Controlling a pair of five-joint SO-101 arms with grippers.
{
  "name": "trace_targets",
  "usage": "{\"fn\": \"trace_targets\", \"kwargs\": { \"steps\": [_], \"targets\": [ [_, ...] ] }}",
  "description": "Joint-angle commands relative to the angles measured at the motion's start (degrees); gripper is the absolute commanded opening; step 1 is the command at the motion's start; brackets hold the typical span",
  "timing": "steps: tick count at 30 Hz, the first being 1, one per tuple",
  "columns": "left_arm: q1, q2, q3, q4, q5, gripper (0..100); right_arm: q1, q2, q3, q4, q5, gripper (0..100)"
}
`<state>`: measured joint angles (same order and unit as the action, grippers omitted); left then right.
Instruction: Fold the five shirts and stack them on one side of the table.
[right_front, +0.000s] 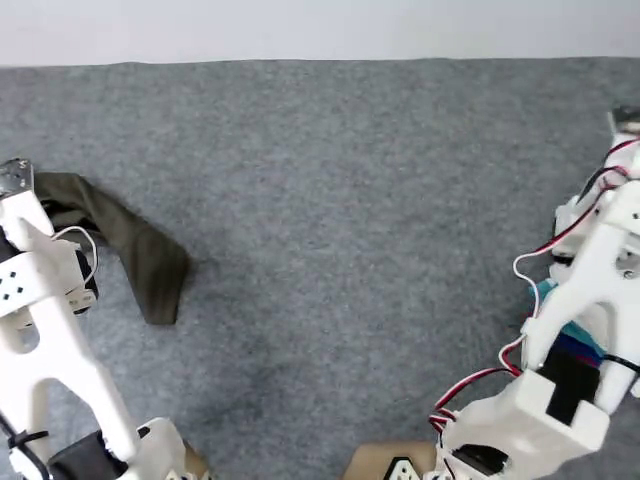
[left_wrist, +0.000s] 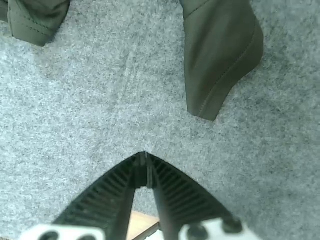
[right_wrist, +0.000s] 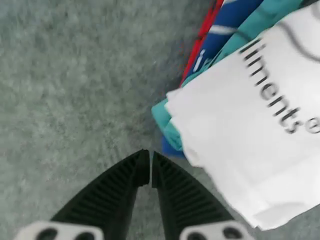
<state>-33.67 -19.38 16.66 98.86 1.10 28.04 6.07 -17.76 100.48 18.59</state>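
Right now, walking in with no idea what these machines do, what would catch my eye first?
A dark olive shirt lies rumpled at the left edge of the grey table cover, beside the left arm. At the right edge, under the right arm, sits a stack of folded shirts, white on top of teal, blue and red. The left gripper and the right gripper are both shut, pointing down at the cover.

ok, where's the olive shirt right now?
High view: the olive shirt lies loose at the table's left edge beside the left arm, opposite the shirt stack under the right arm.
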Motion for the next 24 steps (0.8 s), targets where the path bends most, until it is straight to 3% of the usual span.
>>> {"fn": "trace_targets", "kwargs": {
  "steps": [1, 7, 12, 16, 24],
  "targets": [
    [0.1, -2.1, -3.2, 0.2, -0.5, 0, -0.7, -5.1, 3.3, 2.3, 0.4, 0.9],
    [3.3, -1.0, -9.0, -3.4, -0.5, 0, -2.0, -13.5, 12.2, 2.3, 0.3, 0.9],
    [3.5, 6.2, -11.4, -6.9, -11.2, 0, -6.9, -22.2, 20.0, 2.2, 0.2, 0.9],
    [3.0, 15.2, -13.6, -6.3, -15.2, 1, -9.8, -26.5, 25.1, 2.1, 0.2, 0.9],
    [4.3, 26.3, -22.5, 0.3, -19.4, 22, -9.7, -29.5, 30.9, 2.2, 0.2, 0.9]
  ]
}}
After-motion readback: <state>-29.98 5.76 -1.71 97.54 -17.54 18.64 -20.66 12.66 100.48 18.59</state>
